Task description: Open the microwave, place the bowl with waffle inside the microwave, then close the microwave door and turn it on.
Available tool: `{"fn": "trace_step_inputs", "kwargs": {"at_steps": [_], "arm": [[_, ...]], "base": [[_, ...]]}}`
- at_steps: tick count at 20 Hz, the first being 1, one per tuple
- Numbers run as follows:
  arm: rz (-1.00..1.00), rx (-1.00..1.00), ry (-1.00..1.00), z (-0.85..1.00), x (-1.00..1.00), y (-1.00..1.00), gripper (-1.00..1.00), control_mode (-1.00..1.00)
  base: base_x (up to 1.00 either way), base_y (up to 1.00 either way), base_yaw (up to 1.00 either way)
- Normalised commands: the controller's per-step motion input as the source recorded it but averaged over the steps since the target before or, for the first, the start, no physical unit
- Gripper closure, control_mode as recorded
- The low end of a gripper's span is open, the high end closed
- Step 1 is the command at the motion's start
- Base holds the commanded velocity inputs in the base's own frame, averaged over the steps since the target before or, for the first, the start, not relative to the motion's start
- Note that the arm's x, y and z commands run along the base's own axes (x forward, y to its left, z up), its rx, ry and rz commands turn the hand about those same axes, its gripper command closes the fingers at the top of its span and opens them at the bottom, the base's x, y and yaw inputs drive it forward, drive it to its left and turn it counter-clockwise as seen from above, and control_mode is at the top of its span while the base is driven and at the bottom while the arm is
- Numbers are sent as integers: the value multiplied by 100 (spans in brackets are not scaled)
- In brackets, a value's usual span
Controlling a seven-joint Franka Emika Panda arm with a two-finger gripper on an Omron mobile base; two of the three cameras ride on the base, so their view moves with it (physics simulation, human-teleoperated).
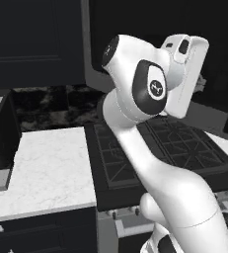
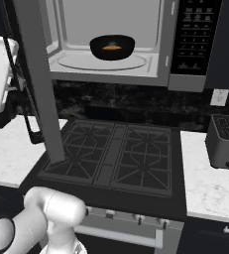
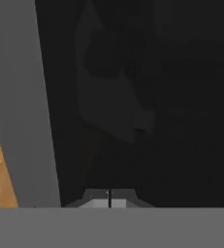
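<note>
Hand view: the hand (image 3: 109,199) shows two fingertips pressed together, nothing between them, right up against the dark glass of the microwave door (image 3: 142,97); the door's grey frame runs down the left side of that view. Left base view: the arm's wrist sits high over the stove (image 1: 184,148), beside the door. Right base view: the microwave door stands swung open, its grey edge hanging down over the stove's left side. The microwave (image 2: 111,64) cavity is exposed, and the bowl (image 2: 112,47) sits on the round turntable with the waffle (image 2: 111,47) inside it. The control panel (image 2: 194,34) lies right of the cavity. A toaster (image 2: 226,141) rests on the marble desk (image 2: 205,193) at right.
</note>
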Motion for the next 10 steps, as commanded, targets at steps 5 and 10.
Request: {"fn": "trace_step_inputs", "kwargs": {"at_steps": [5,10], "arm": [[32,11,18,-3,93,-97,100,-100],[39,2,19,-35,100,-67,100,-100]], "base": [[0,0,0],[0,0,0]]}}
